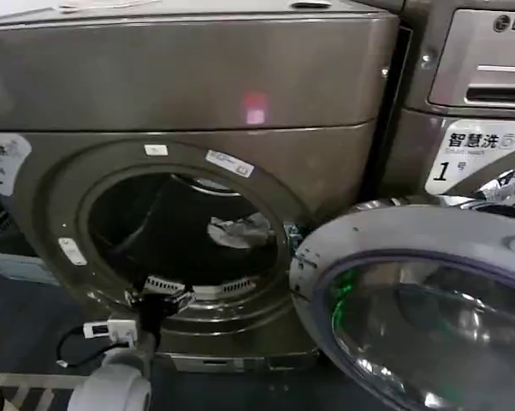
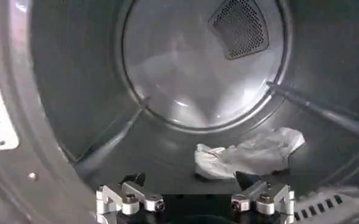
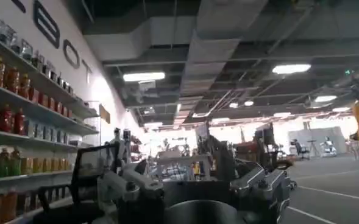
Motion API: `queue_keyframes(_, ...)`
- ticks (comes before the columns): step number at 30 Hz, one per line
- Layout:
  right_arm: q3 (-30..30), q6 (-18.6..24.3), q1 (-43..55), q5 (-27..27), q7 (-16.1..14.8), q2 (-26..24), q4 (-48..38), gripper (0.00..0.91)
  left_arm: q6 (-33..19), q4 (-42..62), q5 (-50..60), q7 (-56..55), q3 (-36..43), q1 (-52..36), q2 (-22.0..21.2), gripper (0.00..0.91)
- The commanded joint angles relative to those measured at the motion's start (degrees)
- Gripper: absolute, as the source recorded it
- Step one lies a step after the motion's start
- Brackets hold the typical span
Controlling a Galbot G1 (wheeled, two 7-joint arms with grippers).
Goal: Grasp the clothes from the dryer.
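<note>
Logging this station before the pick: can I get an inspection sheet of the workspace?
Surface: drum floor of the dryer, door swung open.
Job's things: clothes lie low in the drum, toward the back.
Clutter: nothing seen.
Grippers: left gripper at the porthole's lower rim, fingers open, apart from the clothes; right gripper faces the room.
Cables: black cable by the left arm.
Surroundings: LG machine beside; bottle shelves.
</note>
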Motion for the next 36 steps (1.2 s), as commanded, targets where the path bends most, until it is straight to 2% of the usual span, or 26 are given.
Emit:
queue_keyframes(1,0.0,0.03,-0.03,0.04,-0.02,0.11,0.18,0.907,2.81,-0.03,-0.1,-0.04,-0.03,0.12,0.02,0.907)
queue_keyframes(22,0.27,1.26,-0.3,0.08,0.33,0.51,0.1,0.907,2.81,0.5,0.5,0.75,0.61,-0.48,-0.45,0.907)
queue_keyframes(29,-0.02,1.47,-0.14,-0.06,0.25,0.56,-0.07,0.907,2.81,4.45,1.67,1.19,1.87,-2.95,-1.11,0.907)
queue_keyframes(36,-0.77,1.38,0.54,-0.15,0.23,0.42,0.67,0.907,2.81,11.09,2.37,1.86,1.32,-9.85,-0.59,0.907)
